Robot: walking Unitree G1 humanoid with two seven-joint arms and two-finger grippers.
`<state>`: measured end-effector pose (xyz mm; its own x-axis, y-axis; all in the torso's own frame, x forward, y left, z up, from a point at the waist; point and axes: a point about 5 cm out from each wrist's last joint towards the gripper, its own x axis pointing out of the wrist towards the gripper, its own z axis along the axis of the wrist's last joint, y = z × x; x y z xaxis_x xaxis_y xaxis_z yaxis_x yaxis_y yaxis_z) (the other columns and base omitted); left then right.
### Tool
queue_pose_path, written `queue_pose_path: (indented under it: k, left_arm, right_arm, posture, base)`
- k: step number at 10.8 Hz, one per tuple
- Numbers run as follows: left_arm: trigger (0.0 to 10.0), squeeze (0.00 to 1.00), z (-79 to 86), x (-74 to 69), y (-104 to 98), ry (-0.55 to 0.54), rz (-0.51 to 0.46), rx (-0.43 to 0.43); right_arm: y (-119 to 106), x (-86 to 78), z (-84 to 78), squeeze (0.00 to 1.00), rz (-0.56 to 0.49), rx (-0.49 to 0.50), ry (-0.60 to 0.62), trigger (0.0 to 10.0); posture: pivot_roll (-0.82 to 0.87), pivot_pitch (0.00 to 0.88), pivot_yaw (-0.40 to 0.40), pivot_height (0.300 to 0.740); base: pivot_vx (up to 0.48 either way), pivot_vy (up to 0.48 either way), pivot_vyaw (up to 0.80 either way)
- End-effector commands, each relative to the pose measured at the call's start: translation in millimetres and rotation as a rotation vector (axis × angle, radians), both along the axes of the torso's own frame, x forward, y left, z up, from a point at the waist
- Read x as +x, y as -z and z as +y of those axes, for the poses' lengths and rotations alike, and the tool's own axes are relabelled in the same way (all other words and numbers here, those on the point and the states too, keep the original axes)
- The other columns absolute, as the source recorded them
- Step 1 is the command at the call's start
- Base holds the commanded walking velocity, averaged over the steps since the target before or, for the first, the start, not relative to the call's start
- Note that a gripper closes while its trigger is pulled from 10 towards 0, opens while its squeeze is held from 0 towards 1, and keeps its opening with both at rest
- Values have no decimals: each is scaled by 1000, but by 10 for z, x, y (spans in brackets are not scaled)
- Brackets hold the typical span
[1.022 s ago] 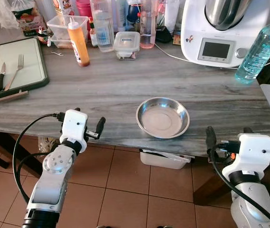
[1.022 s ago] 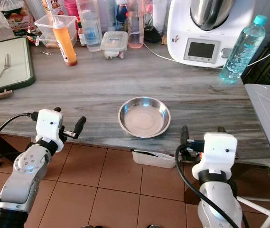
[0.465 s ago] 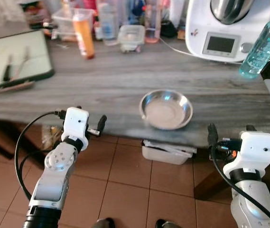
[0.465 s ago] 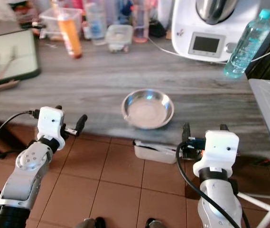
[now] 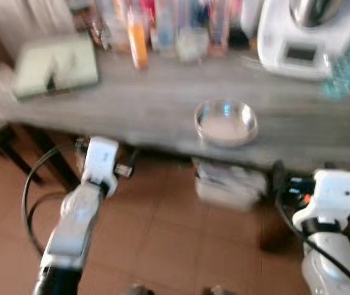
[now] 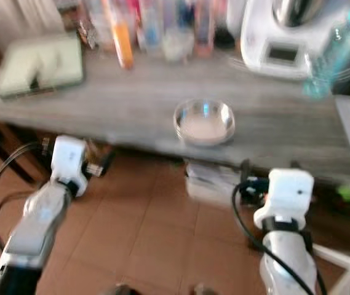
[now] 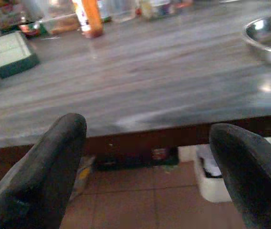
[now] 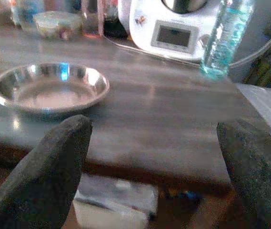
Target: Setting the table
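Steel bowl set near the front edge of the grey table, where a place setting belongs. Left gripper and right gripper, both spread wide and holding nothing, hang just above table height and short of that edge, one to each side of the bowl. Cutlery lies on the green-rimmed tray, well left of the bowl; blur hides which pieces. Judged: the cutlery is probably wanted next. An orange bottle stands behind the bowl.
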<state>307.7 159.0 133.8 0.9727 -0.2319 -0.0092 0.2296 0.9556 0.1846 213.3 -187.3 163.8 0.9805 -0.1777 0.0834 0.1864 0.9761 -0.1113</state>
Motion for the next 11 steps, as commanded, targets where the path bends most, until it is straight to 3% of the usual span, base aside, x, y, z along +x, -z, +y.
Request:
queue_pose_path:
  k: [1,11]
  left_arm:
    - [10000,0,47,-4,8,-15,4,13]
    - [10000,0,-33,2,44,2,13,7]
  right_arm:
    - [-24,-12,12,0,-11,-1,-5,10000]
    - [-25,-17,-14,0,-12,-8,7,10000]
  posture:
    - [-44,114,36,740]
    - [-54,117,36,740]
  base:
    - [-285,0,0]
    - [-307,0,0]
